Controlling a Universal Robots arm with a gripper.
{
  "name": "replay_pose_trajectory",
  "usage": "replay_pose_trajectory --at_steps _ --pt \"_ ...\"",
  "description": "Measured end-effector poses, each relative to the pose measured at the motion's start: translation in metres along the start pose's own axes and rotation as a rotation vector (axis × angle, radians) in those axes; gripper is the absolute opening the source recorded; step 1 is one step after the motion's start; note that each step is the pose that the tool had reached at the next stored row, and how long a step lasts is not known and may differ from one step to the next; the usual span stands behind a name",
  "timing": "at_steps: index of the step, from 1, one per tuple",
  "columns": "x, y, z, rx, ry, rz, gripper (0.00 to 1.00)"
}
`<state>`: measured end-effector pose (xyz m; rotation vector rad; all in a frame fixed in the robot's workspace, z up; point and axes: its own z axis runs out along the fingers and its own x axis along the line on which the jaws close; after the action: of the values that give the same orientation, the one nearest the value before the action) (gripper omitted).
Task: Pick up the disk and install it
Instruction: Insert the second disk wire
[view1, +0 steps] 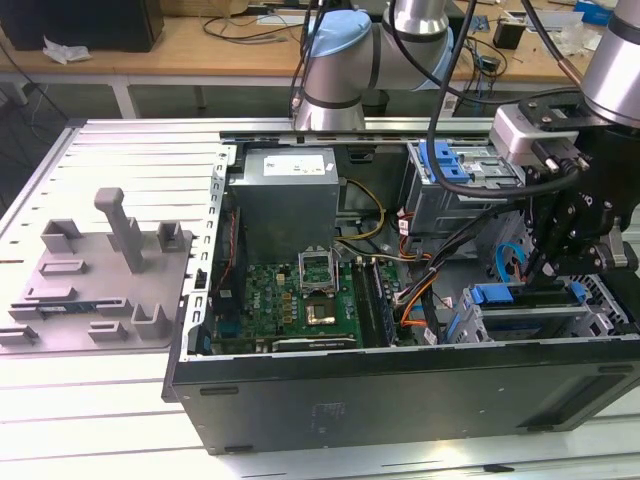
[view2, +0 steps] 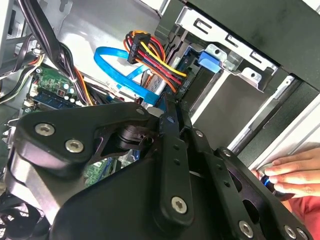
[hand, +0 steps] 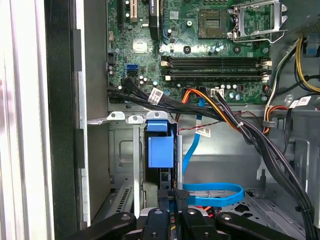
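Note:
The disk stands on edge in the drive bay at the case's front corner, with its blue carrier rail facing me. In the exterior view the disk's blue rail lies low at that view's right. My gripper hangs at the disk's top edge, its two black fingers nearly closed and gripping it. The second wrist view has the gripper pointing at the disk inside the metal bay. From outside, the gripper reaches down into the case over the bay.
The open computer case holds a motherboard, a blue data cable and cable bundles close beside the gripper. A person's hand holds a small device beside the case. A grey fixture sits at the exterior view's left.

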<state>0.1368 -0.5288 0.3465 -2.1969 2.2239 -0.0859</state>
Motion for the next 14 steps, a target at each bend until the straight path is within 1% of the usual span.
replay_pose_trajectory --at_steps 10,14 --pt "-0.0001 -0.0003 0.0016 0.0 0.0002 0.0 0.16" --pt "0.0 -0.0003 0.0017 0.0 0.0024 0.0 0.16"
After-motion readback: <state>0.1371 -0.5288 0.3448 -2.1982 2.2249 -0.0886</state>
